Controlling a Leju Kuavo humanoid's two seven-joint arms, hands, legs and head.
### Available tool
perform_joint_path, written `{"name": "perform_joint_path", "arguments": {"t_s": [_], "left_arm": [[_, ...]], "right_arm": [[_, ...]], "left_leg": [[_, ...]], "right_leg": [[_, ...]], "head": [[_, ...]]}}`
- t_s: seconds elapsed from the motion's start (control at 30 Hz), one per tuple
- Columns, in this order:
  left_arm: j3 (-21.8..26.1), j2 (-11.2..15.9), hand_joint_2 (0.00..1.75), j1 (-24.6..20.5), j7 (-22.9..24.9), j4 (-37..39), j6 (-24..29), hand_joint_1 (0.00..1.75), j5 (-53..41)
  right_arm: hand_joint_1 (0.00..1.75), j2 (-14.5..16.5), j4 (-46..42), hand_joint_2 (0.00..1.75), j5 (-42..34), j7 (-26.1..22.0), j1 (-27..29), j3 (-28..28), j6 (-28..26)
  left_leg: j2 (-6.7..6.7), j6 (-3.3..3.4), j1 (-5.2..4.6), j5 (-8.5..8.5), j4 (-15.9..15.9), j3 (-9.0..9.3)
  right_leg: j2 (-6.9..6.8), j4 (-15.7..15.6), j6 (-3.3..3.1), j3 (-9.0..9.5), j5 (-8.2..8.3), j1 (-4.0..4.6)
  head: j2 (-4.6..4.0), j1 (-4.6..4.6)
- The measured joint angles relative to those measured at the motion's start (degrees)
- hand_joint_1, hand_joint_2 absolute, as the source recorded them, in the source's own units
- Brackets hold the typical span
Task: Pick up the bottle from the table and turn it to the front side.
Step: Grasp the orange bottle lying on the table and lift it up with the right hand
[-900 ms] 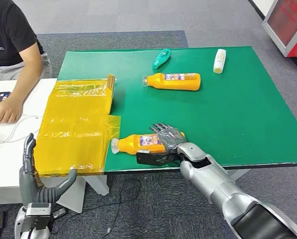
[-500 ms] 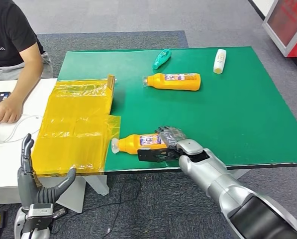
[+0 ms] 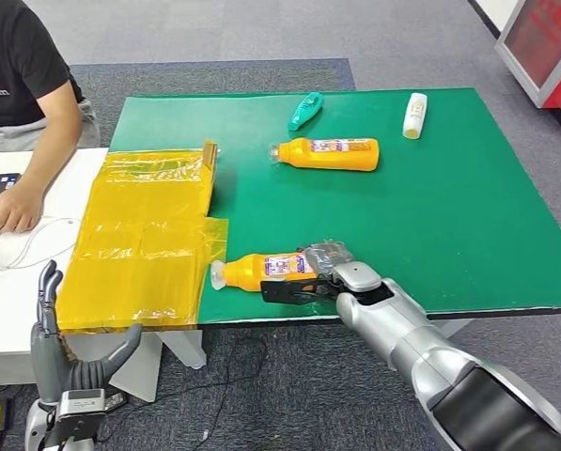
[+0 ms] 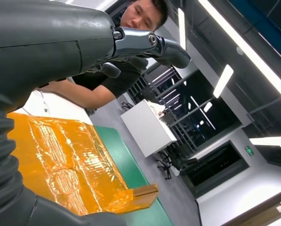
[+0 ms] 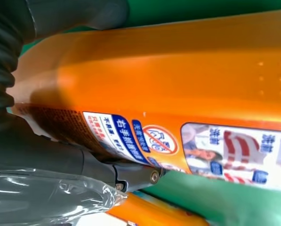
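Since the earlier head views, the right hand (image 3: 319,272) has been closing lower around the nearer orange bottle (image 3: 267,270), its fingers now wrapping over the bottle's base end while the thumb is stretching along the side facing the robot. The left hand (image 3: 57,349) has been sinking slightly below the table edge, and everything else is lying as before.

That bottle is lying on its side on the green table (image 3: 433,216), near the front edge, its cap pointing away from the right hand toward the yellow plastic sheet (image 3: 142,240). In the right wrist view the bottle (image 5: 174,80) is pressing close against the hand (image 5: 43,155), a dark finger lying along its edge, so the hand is gripping the bottle, which is resting on the green surface.

The left hand is hanging off to the side of the table with fingers spread and pointing upward, holding nothing; in the left wrist view its fingers (image 4: 142,42) are reaching out over open air.

Beyond the right hand, farther across the table, a second orange bottle (image 3: 327,152) is lying on its side, with a teal bottle (image 3: 304,110) behind it and a small white bottle (image 3: 414,115) off toward the far right. A person (image 3: 22,103) is sitting beyond the left hand, a hand resting at a laptop.
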Motion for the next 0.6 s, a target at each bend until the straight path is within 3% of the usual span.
{"name": "perform_joint_path", "arguments": {"t_s": [0.23,0.4,0.6], "left_arm": [[-0.1,0.1,1.75,-0.2,-0.6,0.0,0.0,0.00,0.8],[-0.4,0.1,1.75,-0.6,-0.8,-0.6,-0.1,0.00,1.1],[-0.9,0.1,1.75,-1.5,-1.9,-1.9,-2.3,0.00,5.3]], "right_arm": [[1.75,-0.4,-7.4,1.75,-15.6,-19.4,7.4,-5.0,-4.0],[1.75,-0.7,-16.3,1.75,-23.3,-24.4,13.9,-9.8,-5.9],[1.75,-0.7,-25.4,1.75,-36.2,-27.0,18.9,-14.5,-0.2]], "left_leg": [[0.00,0.00,0.01,-0.01,0.0,-0.02],[0.00,-0.05,0.01,-0.05,0.0,-0.14],[0.00,-0.03,0.00,-0.07,0.0,-0.16]], "right_leg": [[-0.01,0.0,-0.02,-0.06,-0.04,0.01],[-0.02,0.0,-0.06,-0.17,-0.09,0.02],[-0.03,0.0,-0.07,-0.17,-0.11,0.01]], "head": [[0.00,-0.01],[0.00,0.00],[0.00,0.01]]}}
